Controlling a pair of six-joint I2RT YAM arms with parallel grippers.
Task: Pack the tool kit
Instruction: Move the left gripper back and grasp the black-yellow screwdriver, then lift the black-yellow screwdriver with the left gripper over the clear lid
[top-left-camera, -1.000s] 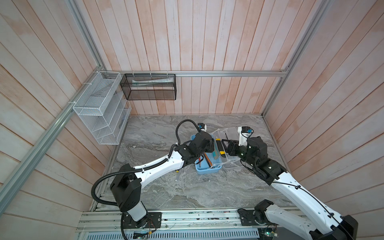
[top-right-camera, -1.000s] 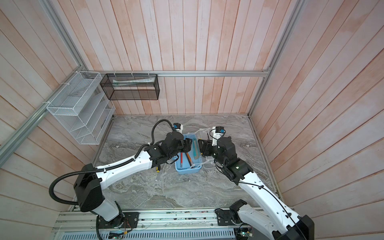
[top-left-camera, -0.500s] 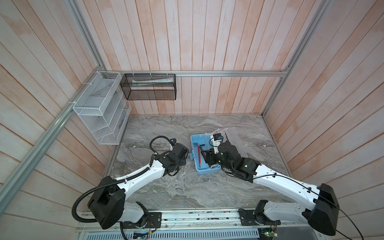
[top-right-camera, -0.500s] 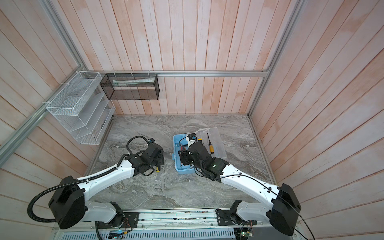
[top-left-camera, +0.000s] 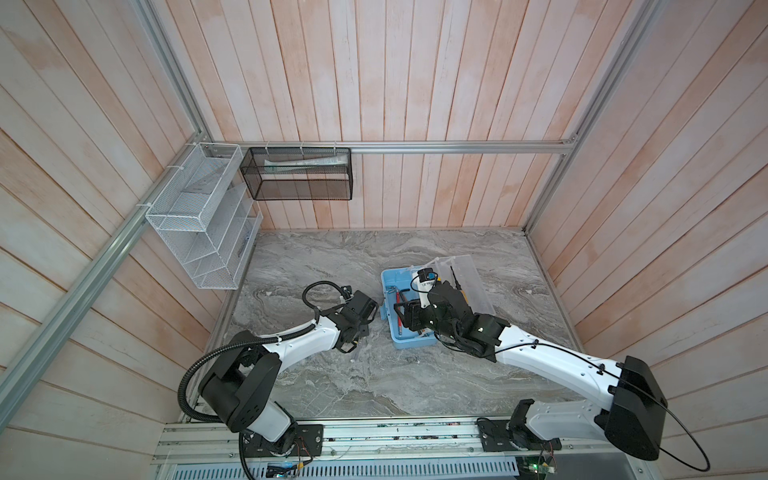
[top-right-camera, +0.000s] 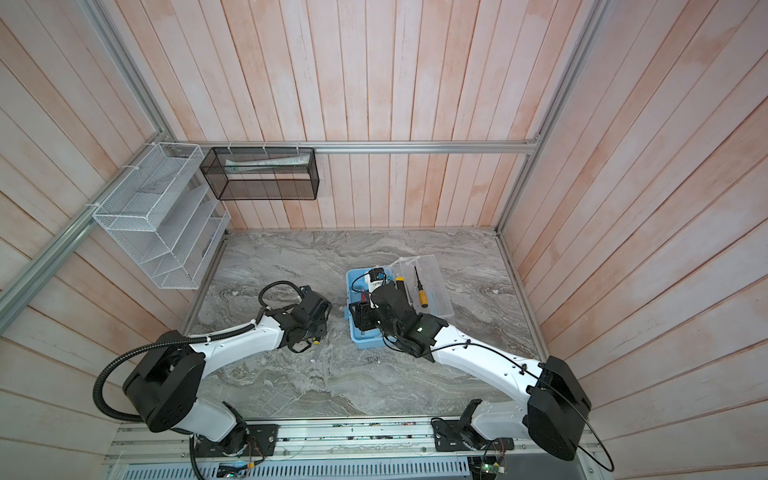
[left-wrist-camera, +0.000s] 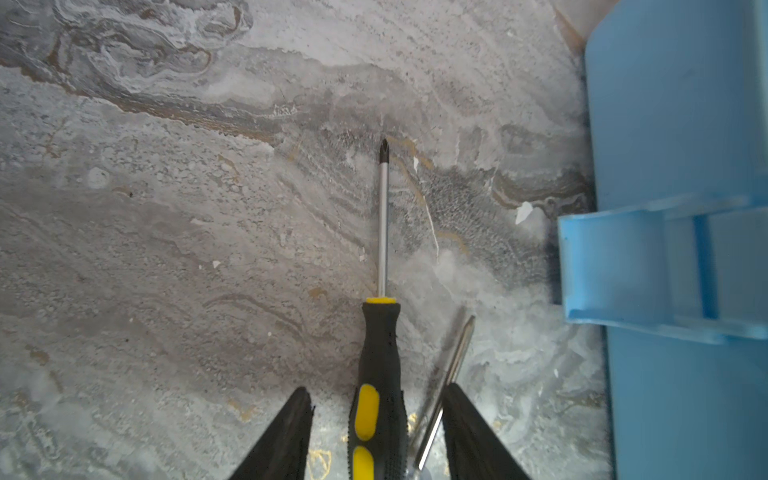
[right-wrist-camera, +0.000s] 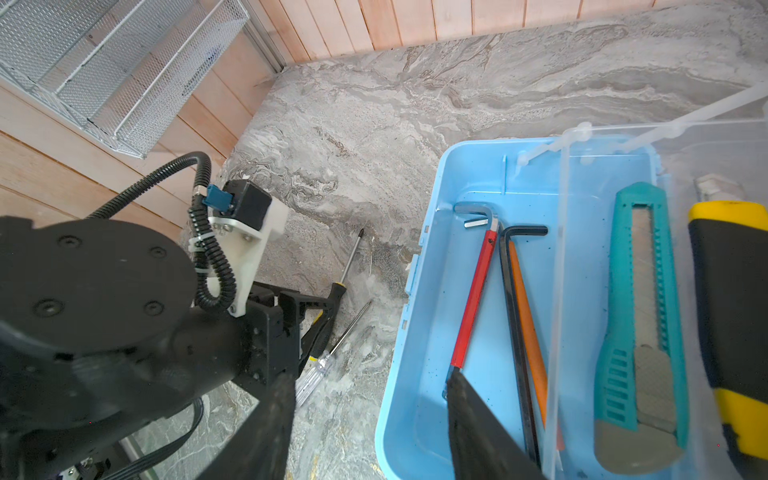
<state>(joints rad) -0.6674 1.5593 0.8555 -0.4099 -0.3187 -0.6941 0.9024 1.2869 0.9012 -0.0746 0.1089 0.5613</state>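
**1. Left end effector (left-wrist-camera: 377, 390)**
Check the left wrist view. The two fingers (left-wrist-camera: 291, 432) stand apart, one on each side of the handle of the black-and-yellow screwdriver (left-wrist-camera: 380, 353). A gap shows on both sides, so the jaws are open and grip nothing. The screwdriver lies flat on the surface (left-wrist-camera: 166, 249) with its tip pointing away from the end effector. It is near the blue tool box (left-wrist-camera: 681, 104) but clear of it. A clear-handled screwdriver (right-wrist-camera: 318, 368) lies close alongside, between the first screwdriver and the box. Its shaft passes the finger nearer the box.

**2. Right end effector (right-wrist-camera: 370, 376)**
Check the right wrist view. The jaws stand wide, astride the box's side wall. One finger is outside over the surface. The other is inside, with its tip at the end of the red hex key (right-wrist-camera: 473, 299). You cannot tell whether that finger touches the key, and nothing is gripped. A black hex key (right-wrist-camera: 513, 324) lies beside the red one. In a top view, the clear lid (top-right-camera: 438, 291) lies folded open and carries a yellow-handled screwdriver (top-right-camera: 420, 291).

**3. Change**
One second before, the left arm reached over the box and the right end effector stood at the lid side. Now the left arm is drawn back to the surface left of the box. The right end effector has crossed to the box's left wall. The box lies where it was.
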